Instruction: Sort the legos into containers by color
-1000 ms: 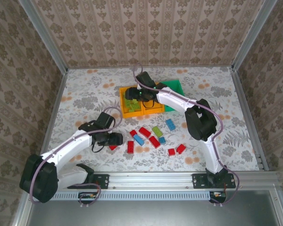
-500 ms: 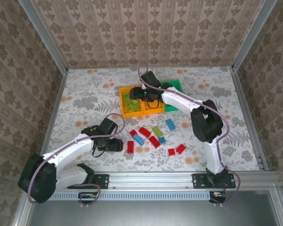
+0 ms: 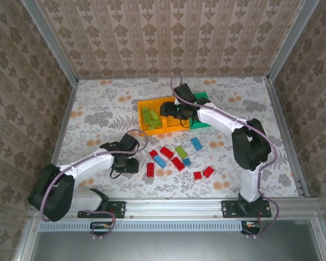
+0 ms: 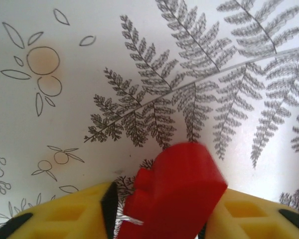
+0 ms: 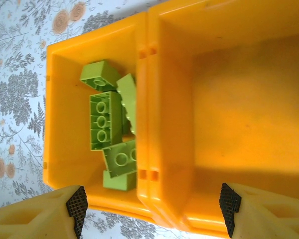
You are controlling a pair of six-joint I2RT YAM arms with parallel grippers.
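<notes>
Since it is hard moulded plastic, the red brick (image 4: 174,194) should handle as light, stiff and unbreakable. It will be slick on its flat walls, though, so the safe hold is across two opposite sides, below the studs. In the left wrist view it sits tilted between the yellow fingers of the left gripper (image 4: 162,206), which is narrowing onto it. The right-hand pad is against its side and the left-hand pad is at its edge, but I judge it not yet pinched, still on the cloth. Its outline is a little blurred.

From above, the loose legos (image 3: 177,163) lie at about 3 o'clock of that gripper. Red, blue and one lime are scattered on the table (image 3: 98,114), whose matte floral and fern print probably gives little friction.

At 12 o'clock of the scatter stand the containers, thin-walled, glossy and square-cornered.
- The left orange bin (image 5: 65,99) holds a jumble of lime bricks (image 5: 105,124).
- The middle orange bin (image 5: 249,99) touches its 3 o'clock side, and what shows of its floor is bare.
- The green bin (image 3: 202,101) is at 3 o'clock again, partly hidden by the arm.

The right gripper (image 5: 153,204) hangs over the two orange bins with its fingers spread wide and nothing between them.
</notes>
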